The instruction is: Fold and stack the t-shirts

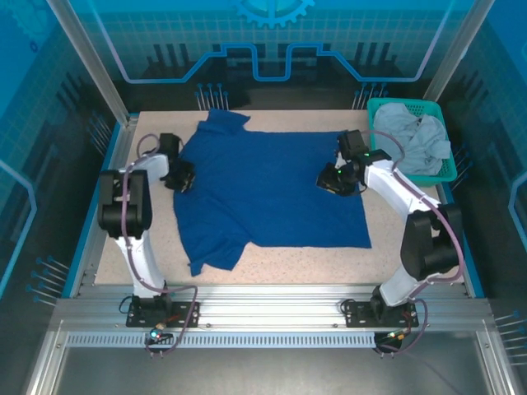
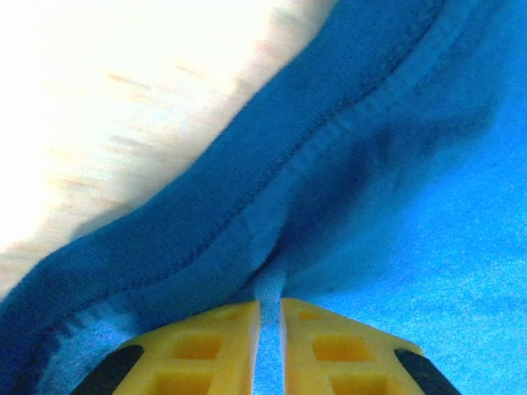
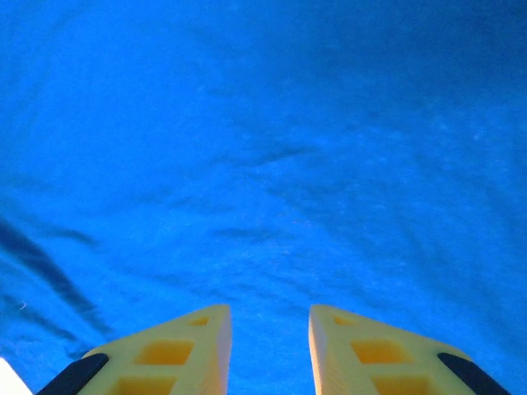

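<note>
The royal blue t-shirt (image 1: pixel 272 189) lies spread flat on the table, plain side up, with one sleeve toward the near left. My left gripper (image 1: pixel 183 177) sits at the shirt's left edge. In the left wrist view its yellow fingers (image 2: pixel 214 346) are nearly closed on a pinch of the hemmed blue edge (image 2: pixel 346 164), left gripper (image 2: pixel 270 309). My right gripper (image 1: pixel 333 179) rests over the shirt's right part. Its jaws stand apart above flat blue cloth (image 3: pixel 263 148), right gripper (image 3: pixel 269 317). The light grey t-shirt (image 1: pixel 412 140) lies crumpled in the basket.
A teal mesh basket (image 1: pixel 412 103) stands at the table's far right corner. Bare speckled tabletop (image 1: pixel 412 247) shows to the right of and in front of the blue shirt, and pale tabletop (image 2: pixel 123 99) lies just beyond its left edge. Metal frame rails border the table.
</note>
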### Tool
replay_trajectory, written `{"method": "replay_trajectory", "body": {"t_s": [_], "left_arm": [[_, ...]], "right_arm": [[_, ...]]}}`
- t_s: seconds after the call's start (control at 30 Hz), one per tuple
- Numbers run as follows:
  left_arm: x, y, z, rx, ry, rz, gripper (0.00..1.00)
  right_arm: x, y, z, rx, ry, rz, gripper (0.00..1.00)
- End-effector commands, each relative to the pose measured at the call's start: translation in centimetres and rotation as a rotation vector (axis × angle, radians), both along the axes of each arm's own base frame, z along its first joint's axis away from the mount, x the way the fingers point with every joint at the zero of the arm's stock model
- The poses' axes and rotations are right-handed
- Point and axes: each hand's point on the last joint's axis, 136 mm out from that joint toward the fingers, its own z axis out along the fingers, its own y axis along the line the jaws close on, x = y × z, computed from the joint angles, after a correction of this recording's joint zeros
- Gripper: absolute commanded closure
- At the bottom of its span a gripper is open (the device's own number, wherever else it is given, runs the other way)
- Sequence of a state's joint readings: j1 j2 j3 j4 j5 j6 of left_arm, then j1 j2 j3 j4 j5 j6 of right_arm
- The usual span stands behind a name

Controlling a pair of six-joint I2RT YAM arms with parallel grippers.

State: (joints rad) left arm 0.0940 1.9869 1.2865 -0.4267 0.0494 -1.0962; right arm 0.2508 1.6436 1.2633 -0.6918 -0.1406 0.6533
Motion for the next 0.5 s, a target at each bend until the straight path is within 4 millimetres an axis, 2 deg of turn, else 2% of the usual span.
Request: {"method": "replay_trajectory", "body": {"t_s": [0.0, 0.07, 0.2, 0.37, 0.47], "left_arm": [[-4.5, 1.9, -1.2, 0.046, 0.094, 0.017, 0.81], [-4.6, 2.3, -0.3, 0.052, 0.074, 0.025, 0.80], [-2.3, 2.4, 2.4, 0.058, -0.011, -0.012, 0.71], [-0.2, 1.8, 7.3, 0.109, -0.098, -0.027, 0.65], [0.4, -0.4, 7.1, 0.046, -0.086, -0.049, 0.65]], "right_arm": [[0.0, 1.9, -0.2, 0.000, 0.038, 0.058, 0.69], [0.4, 2.3, -0.8, -0.012, 0.059, 0.058, 0.68], [1.9, 3.1, -1.1, -0.026, 0.060, 0.063, 0.68], [5.3, 2.9, -1.5, -0.036, 0.016, 0.009, 0.68], [7.4, 3.0, -2.7, -0.026, 0.005, -0.020, 0.70]]}}
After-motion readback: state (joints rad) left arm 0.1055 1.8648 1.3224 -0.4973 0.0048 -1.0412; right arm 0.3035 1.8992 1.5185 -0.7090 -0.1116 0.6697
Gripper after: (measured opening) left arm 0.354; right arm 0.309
